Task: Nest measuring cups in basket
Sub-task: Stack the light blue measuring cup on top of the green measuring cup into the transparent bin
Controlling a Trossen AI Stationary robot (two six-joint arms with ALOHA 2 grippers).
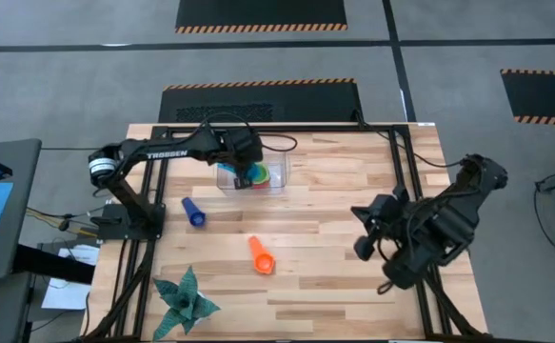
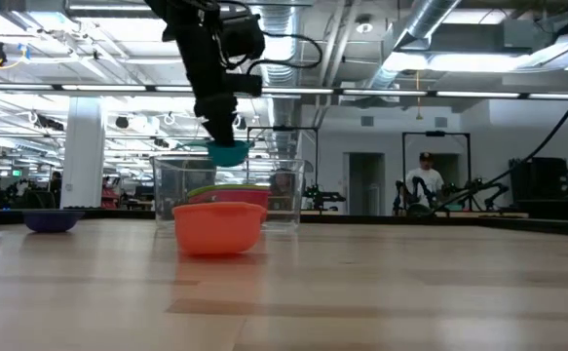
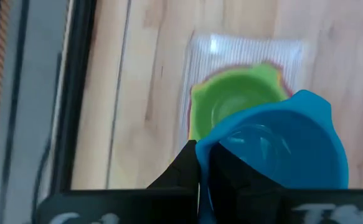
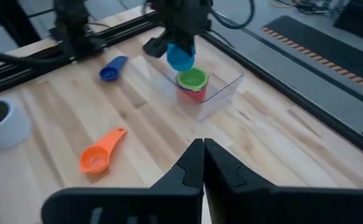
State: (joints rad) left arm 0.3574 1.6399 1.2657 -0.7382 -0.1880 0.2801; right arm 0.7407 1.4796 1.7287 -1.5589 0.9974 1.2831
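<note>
While the wooden bench (image 1: 353,248) carries everything, the left arm reaches across its far side and the right arm waits over the near right part, well apart from the work. The right claw (image 4: 203,163) is clenched on nothing, its two fingers pressed together.

The left claw (image 1: 246,160) hangs above the basket (image 1: 279,174), grasping a light blue cup (image 4: 180,56) — in the left wrist view the dark fingers (image 3: 190,165) pinch it at the handle end, and the bowl (image 3: 281,146) sits tilted over the basket. In the low view this cup (image 2: 229,152) is level with the basket's rim, held in the air.

The basket, a clear bin (image 2: 171,190), stands on the far middle of the bench. Inside it a green cup (image 4: 192,78) is nested in a red one (image 4: 188,94); the green cup (image 3: 231,106) lies directly beneath the held blue one, with a thin red edge showing around it.

At the near left corner sits a teal spiky plant (image 1: 184,300) in a white pot (image 4: 4,124).

An orange cup (image 1: 261,255) lies on the bench near the middle, nearer than the basket, handle pointing toward the far side. A dark blue cup (image 1: 194,212) lies to the left of the basket, just beside the left arm's base — both apart from the basket and from each other.

In the room beyond, a person (image 2: 423,175) stands far off.
</note>
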